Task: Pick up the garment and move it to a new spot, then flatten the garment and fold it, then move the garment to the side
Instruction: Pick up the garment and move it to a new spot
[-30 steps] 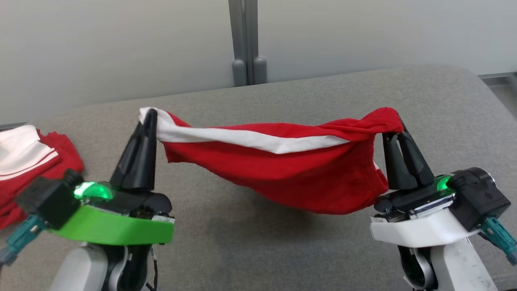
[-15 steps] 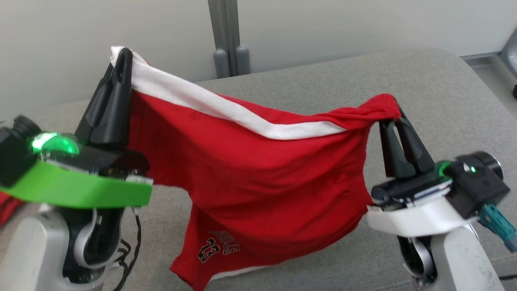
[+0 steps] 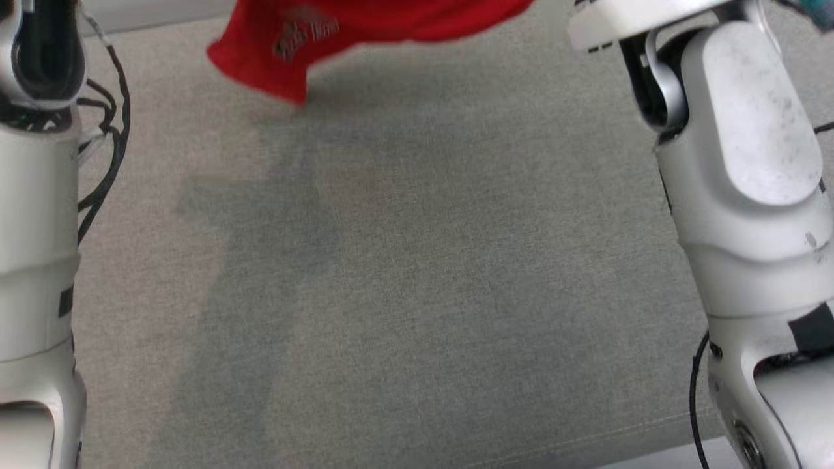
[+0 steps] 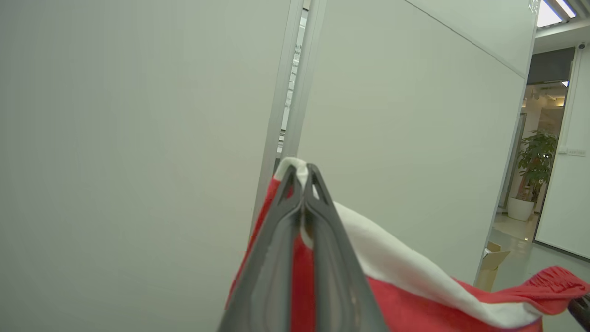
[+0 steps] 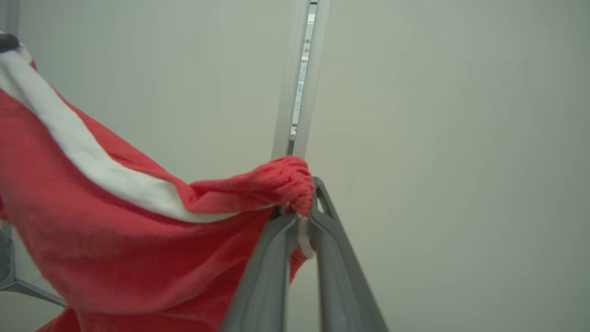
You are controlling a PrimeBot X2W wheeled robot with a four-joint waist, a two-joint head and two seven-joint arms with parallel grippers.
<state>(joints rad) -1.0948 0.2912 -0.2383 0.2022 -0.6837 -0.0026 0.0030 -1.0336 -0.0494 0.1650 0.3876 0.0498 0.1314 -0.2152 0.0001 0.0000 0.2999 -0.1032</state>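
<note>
While you are holding the garment [image 3: 260, 65] up in the air between both arms, its lower hem is hanging close over the grey worktop [image 3: 423, 293], at the top of the head view, and by my reading none of it is lying flat yet. Your left gripper [image 4: 304, 173] is pinching fully shut on the corner where the white band [image 4: 392, 267] is running out, with only a small tuft of cloth poking past the tips. Your right gripper [image 5: 302, 207] is clamping almost closed on a bunched red corner, and the fabric is crumpling over one finger.

That is where the risk is sitting. Both grips are biting near the very edge of the cloth, so a sharp swing or a hard pull apart could be dragging a corner free, and the garment would be dropping in a heap. The right corner is looking gathered rather than spread, so the cloth may be landing twisted instead of flat. The hanging hem may also be meeting the worktop first and tucking under itself as you are lowering. I am suggesting that you be checking the wrist views for any sign of slipping
</note>
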